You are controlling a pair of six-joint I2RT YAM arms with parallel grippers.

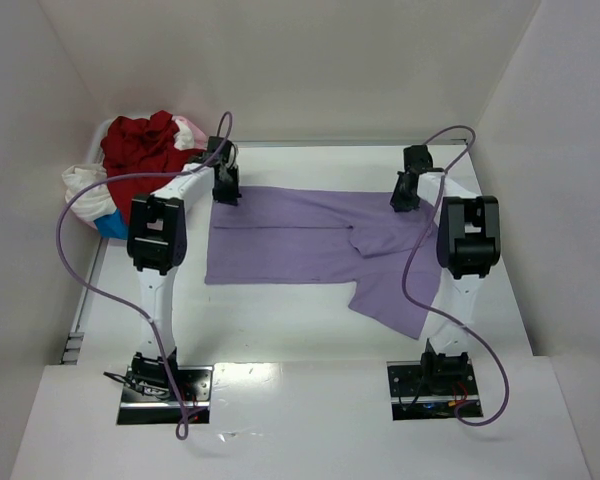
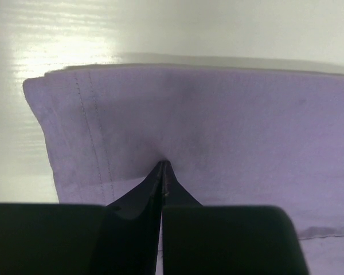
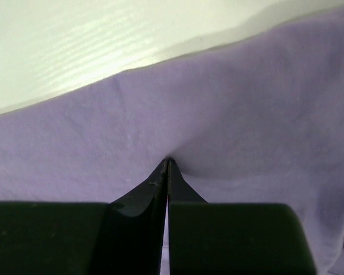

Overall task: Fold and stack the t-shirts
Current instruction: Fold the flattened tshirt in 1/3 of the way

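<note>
The lavender-purple t-shirt [image 1: 300, 240] lies spread across the table's middle, folded over, one part hanging toward the near right. My left gripper [image 1: 226, 194] is shut on its far left edge; the left wrist view shows the cloth [image 2: 218, 114] pinched at the fingertips [image 2: 163, 165], beside a stitched hem. My right gripper [image 1: 404, 200] is shut on its far right edge, and the cloth [image 3: 218, 114] puckers at the fingertips [image 3: 168, 160]. The red t-shirt [image 1: 145, 150], white t-shirt [image 1: 85, 185] and pale pink t-shirt [image 1: 190, 130] lie heaped at the far left corner.
White walls close in the table at the back and both sides. A blue piece [image 1: 110, 225] shows under the heap. Purple cables [image 1: 70, 240] loop from both arms. Bare table [image 1: 280, 320] lies in front of the shirt.
</note>
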